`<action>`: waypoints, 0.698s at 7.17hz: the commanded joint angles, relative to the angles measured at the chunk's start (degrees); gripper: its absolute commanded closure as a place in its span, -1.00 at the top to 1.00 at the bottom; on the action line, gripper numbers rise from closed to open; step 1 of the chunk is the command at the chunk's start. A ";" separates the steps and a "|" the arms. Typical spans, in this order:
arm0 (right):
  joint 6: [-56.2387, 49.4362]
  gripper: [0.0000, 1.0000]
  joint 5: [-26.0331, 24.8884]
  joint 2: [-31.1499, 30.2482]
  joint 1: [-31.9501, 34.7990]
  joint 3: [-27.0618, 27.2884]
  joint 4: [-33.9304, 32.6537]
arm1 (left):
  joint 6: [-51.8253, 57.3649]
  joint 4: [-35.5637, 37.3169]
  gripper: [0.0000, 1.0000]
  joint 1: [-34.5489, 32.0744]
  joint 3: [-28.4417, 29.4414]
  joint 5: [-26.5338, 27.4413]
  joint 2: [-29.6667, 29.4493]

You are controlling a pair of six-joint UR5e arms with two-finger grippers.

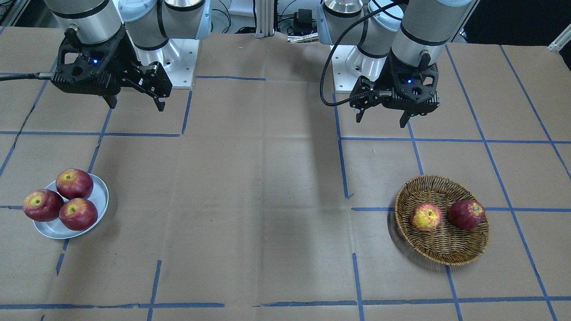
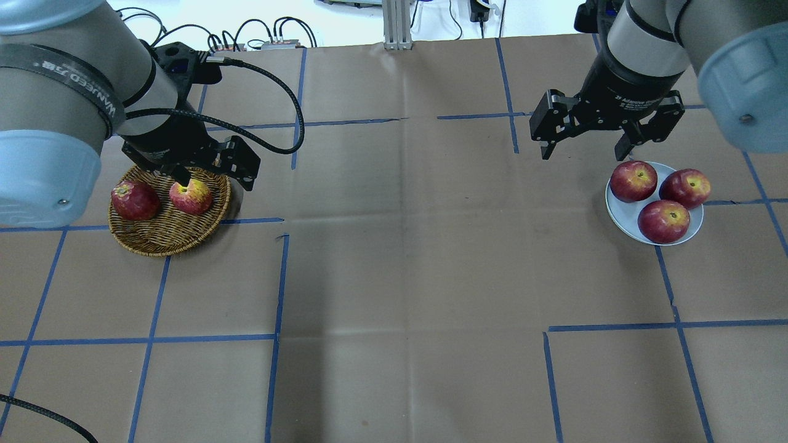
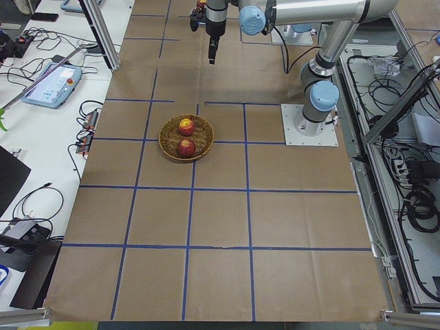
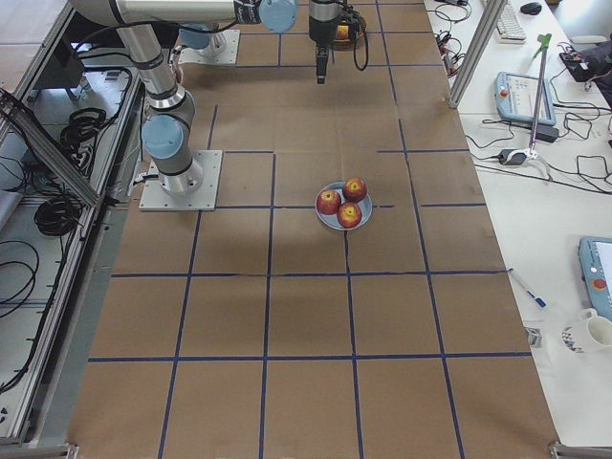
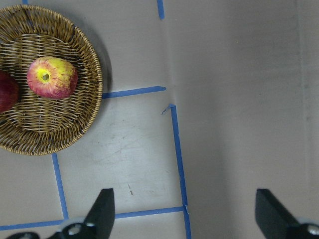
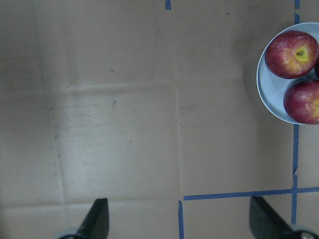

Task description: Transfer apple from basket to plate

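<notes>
The yellowish apple with red streaks lies in the round brown wicker basket, beside a dark red apple. It also shows in the overhead view and the left wrist view. My left gripper is open and empty, raised above the table on the robot's side of the basket. The pale plate holds three dark red apples. My right gripper is open and empty, raised on the robot's side of the plate.
The table is covered in brown paper with a grid of blue tape lines. The two arm bases stand at the robot's edge. Basket and plate sit far apart at opposite ends.
</notes>
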 commanded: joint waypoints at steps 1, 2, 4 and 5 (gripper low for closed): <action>0.00 1.00 0.00 0.04 0.00 0.00 -0.02 | 0.00 0.01 0.99 -0.07 -0.20 0.23 0.28; 0.00 1.00 0.00 0.04 0.00 0.00 0.07 | 0.00 0.01 0.99 -0.07 -0.29 0.05 0.20; 0.00 1.00 0.00 0.13 0.00 0.00 0.07 | 0.00 0.01 0.99 -0.07 -0.29 0.05 0.20; 0.00 1.00 0.00 0.04 0.00 0.00 0.07 | 0.00 0.01 0.99 0.11 0.41 0.14 0.28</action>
